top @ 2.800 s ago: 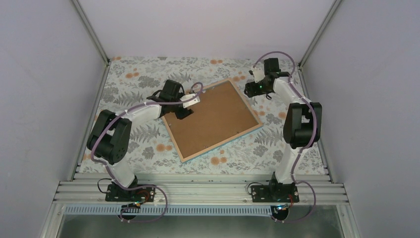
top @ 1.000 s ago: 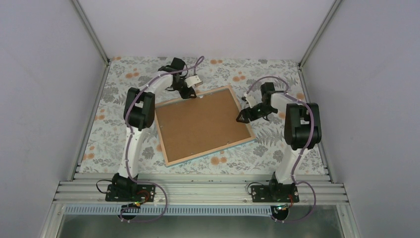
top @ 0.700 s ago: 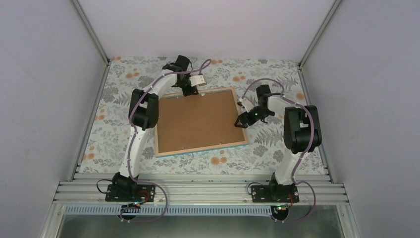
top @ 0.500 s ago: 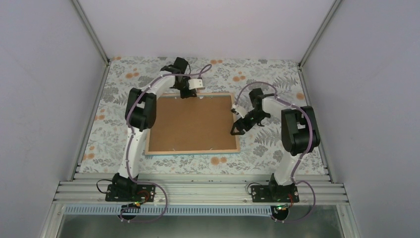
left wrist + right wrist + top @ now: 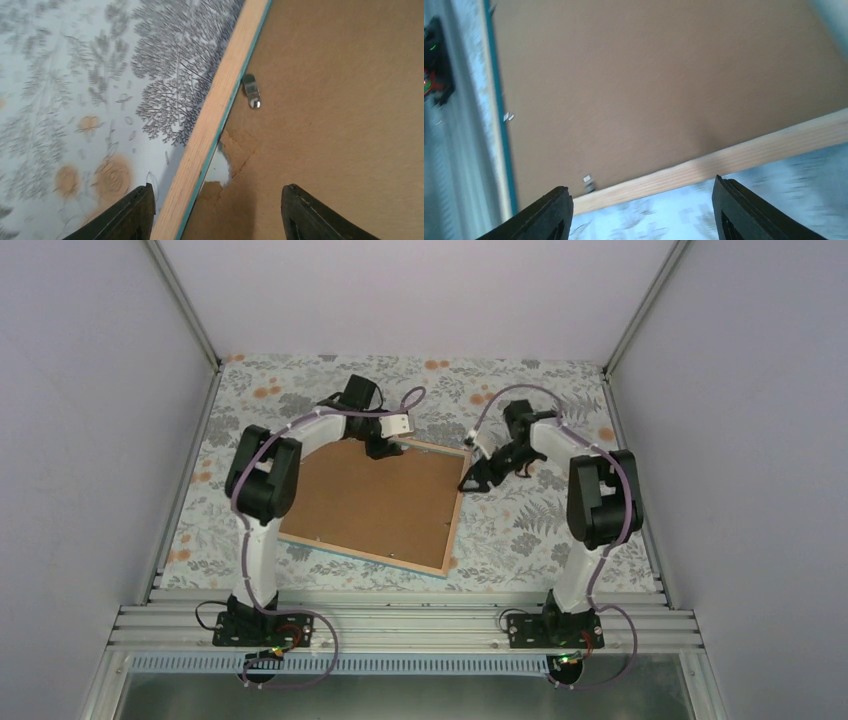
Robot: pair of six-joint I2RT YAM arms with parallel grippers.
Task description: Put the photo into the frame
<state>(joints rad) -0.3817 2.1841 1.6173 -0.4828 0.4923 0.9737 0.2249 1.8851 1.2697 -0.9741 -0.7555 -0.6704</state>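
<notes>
Frame (image 5: 455, 515) position: face down on the table (image 5: 250, 405), slightly left of centre, askew to the table's edges, near right corner close to the near edge. Brown backing board (image 5: 370, 502) seated in the frame's back, covering the whole opening.

Left gripper (image 5: 385, 448): at the frame's far edge, jaws wide, straddling the wooden rail, nothing held. Right gripper (image 5: 472, 483): at the frame's far right corner, jaws likewise wide, empty.

Progress, by judgement: loading probably complete or nearly so, given the board in place. Count as outstanding: confirmation of the photo inside, securing of the board, possibly turning the frame face up.

Hidden or unclear:
- Photo not visible in any view; presume it beneath the board, but do not rely on this.
- Note a chipped notch (image 5: 220, 169) in the board beside the rail, with white showing beneath; cannot tell whether photo back or mat.
- Note one metal clip (image 5: 251, 91) resting on the board by the rail; locked or free, cannot tell.
- Treat the right wrist view as motion-blurred.
- Turquoise front out of sight, apart from a thin line along the rail.
</notes>
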